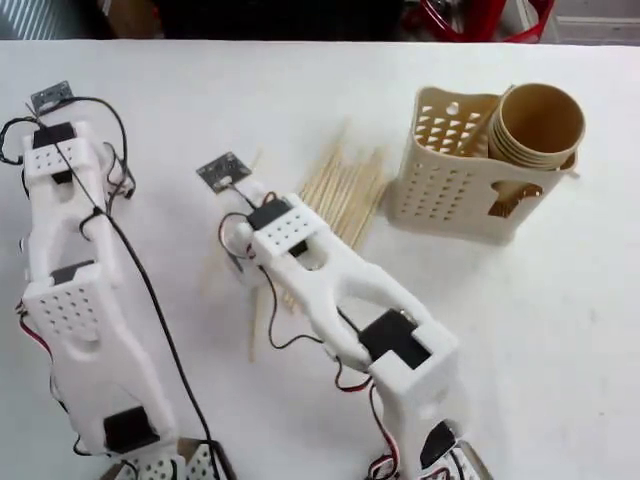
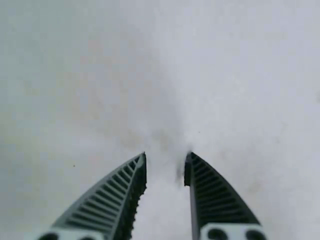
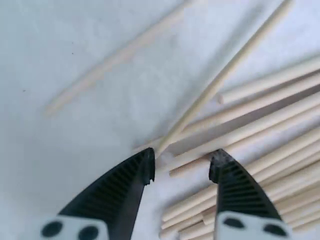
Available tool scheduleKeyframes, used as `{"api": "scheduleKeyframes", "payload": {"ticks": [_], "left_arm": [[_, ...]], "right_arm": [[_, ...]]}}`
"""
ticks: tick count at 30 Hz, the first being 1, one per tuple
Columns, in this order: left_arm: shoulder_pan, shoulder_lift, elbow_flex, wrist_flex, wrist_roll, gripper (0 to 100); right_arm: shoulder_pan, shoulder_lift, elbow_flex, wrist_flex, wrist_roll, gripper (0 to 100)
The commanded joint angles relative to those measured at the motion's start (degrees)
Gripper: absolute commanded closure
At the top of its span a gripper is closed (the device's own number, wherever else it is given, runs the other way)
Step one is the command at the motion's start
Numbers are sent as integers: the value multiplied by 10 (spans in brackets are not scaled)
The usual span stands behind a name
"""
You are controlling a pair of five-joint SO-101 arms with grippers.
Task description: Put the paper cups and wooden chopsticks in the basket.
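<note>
Paper cups [image 1: 538, 125] sat stacked in the basket [image 1: 440, 195], at two o'clock on the worktop [image 1: 560, 330]. Wooden chopsticks [image 1: 345, 190] lay at its nine o'clock, partly under the right pincer [image 3: 183, 162], which was spread open. The left pincer [image 2: 165, 160] gaped over bare worktop.

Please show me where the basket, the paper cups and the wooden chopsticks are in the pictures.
basket [image 1: 440, 195], high view, on its perforated front wall.
paper cups [image 1: 545, 122], high view, inside the top cup of the stack.
wooden chopsticks [image 1: 348, 188], high view, middle of the loose pile.
</note>
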Motion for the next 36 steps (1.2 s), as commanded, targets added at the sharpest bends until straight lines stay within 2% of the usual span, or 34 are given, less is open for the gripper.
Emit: {"api": "scheduleKeyframes", "payload": {"ticks": [1,4,7,10,18,23,27,32,36], "left_arm": [[-2,-4,-1,-7,5,857],[-2,-4,-1,-7,5,857],[-2,-4,-1,-7,5,857],[-2,-4,-1,-7,5,857],[-2,-4,-1,-7,5,857],[-1,-4,-1,-7,5,857],[3,-4,-1,-7,4,857],[4,-4,0,-7,4,857],[4,-4,0,-7,4,857]], "right_arm": [[0,26,-8,-6,-3,874],[13,26,-5,-5,-4,988],[36,26,-4,5,-18,961],[66,25,-7,22,-58,981],[81,-58,6,32,-59,981],[105,-211,75,29,-59,981],[163,-400,122,28,-57,981],[231,-626,170,-23,26,981],[320,-720,172,-55,62,981]]}}
